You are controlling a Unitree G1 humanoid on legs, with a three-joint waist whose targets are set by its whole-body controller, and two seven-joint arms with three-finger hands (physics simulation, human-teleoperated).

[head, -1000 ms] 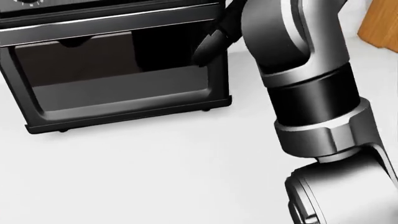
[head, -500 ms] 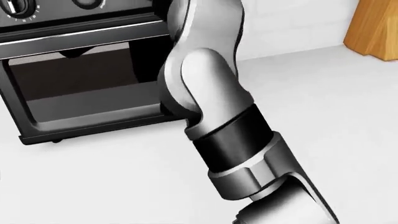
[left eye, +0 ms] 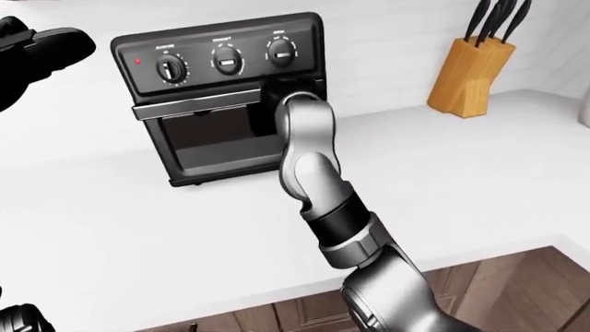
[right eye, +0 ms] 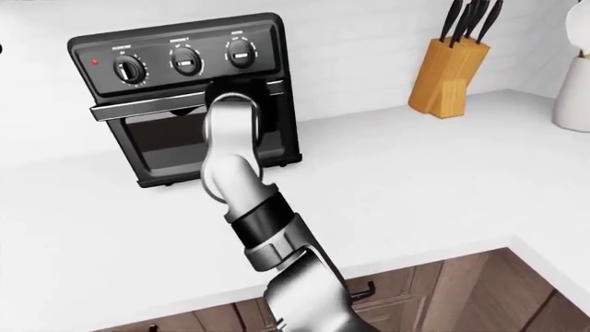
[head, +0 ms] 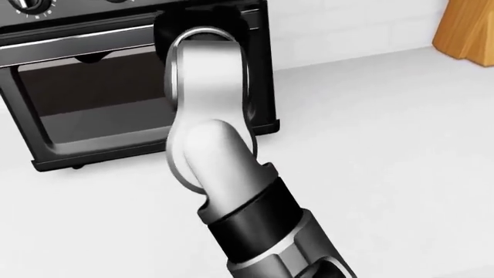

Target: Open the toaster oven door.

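A black toaster oven [left eye: 198,47] with three knobs stands on the white counter [left eye: 461,166] at the upper left of the left-eye view. Its glass door [left eye: 207,135] stands upright under a silver handle bar [left eye: 189,106]. My right arm reaches up the middle of the view. My right hand [left eye: 293,86] is a dark shape at the right end of the handle. The silver wrist [head: 204,75] hides its fingers, so I cannot tell their grip. My left hand [left eye: 37,52] is a blurred black shape at the top left, away from the oven.
A wooden knife block [left eye: 470,76] stands on the counter at the upper right. A white container [right eye: 573,90] shows at the right edge of the right-eye view. The counter's near edge runs along the bottom, with brown cabinets [right eye: 443,290] below.
In the head view my right arm has swung left across the oven. The forearm now covers the door's right part, with the hand at the handle's right end. The view shifted slightly.
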